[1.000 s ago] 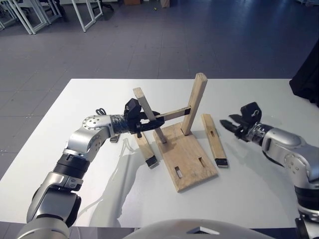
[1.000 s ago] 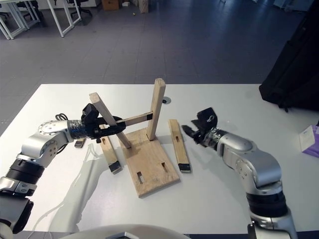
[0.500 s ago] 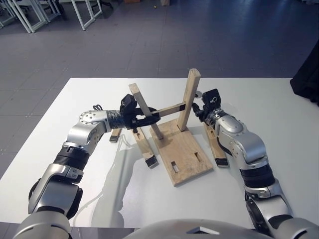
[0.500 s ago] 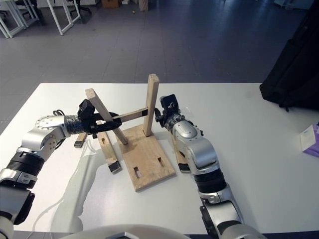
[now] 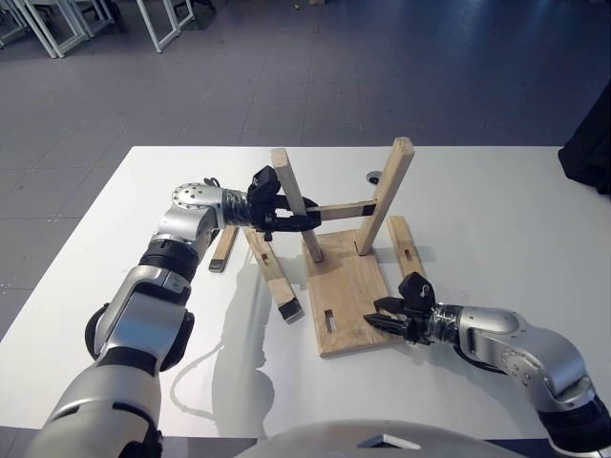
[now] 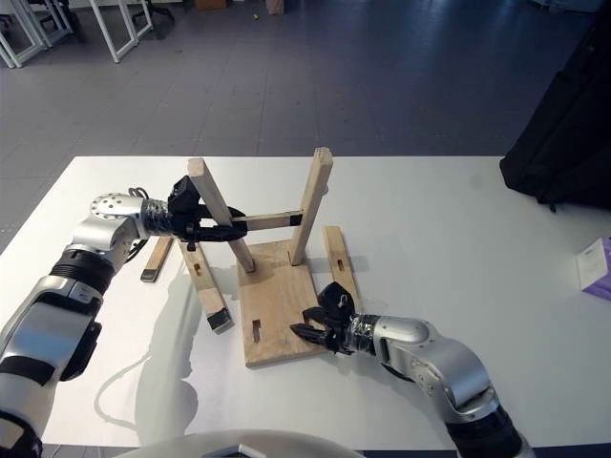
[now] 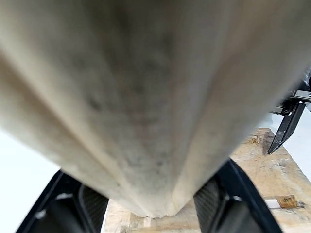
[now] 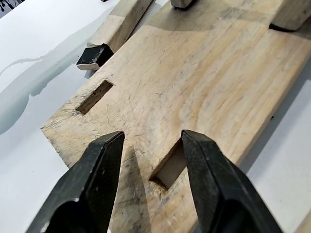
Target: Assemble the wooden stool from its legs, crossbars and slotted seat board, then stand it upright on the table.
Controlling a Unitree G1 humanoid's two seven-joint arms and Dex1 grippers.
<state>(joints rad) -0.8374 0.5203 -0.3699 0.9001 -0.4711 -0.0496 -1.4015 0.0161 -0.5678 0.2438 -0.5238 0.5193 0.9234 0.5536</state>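
The slotted seat board (image 5: 346, 286) lies flat mid-table. Two legs stand in its far slots: a tilted one (image 5: 286, 181) on the left and a taller one (image 5: 387, 196) on the right, joined by a crossbar (image 5: 339, 209). My left gripper (image 5: 284, 219) is shut on the tilted leg (image 7: 146, 97) where the crossbar meets it. My right gripper (image 5: 375, 320) hovers open at the board's near right corner. Its fingers (image 8: 99, 179) straddle an empty slot (image 8: 167, 170).
One loose leg (image 5: 267, 267) with a black foot lies left of the board, another (image 5: 406, 250) along its right side. A short wooden piece (image 5: 224, 250) rests farther left. A black bag (image 6: 573, 124) hangs beyond the table's right edge.
My right gripper left the tall leg and came down to the board's near right corner. The left gripper kept its hold on the tilted leg. The head camera shifted.
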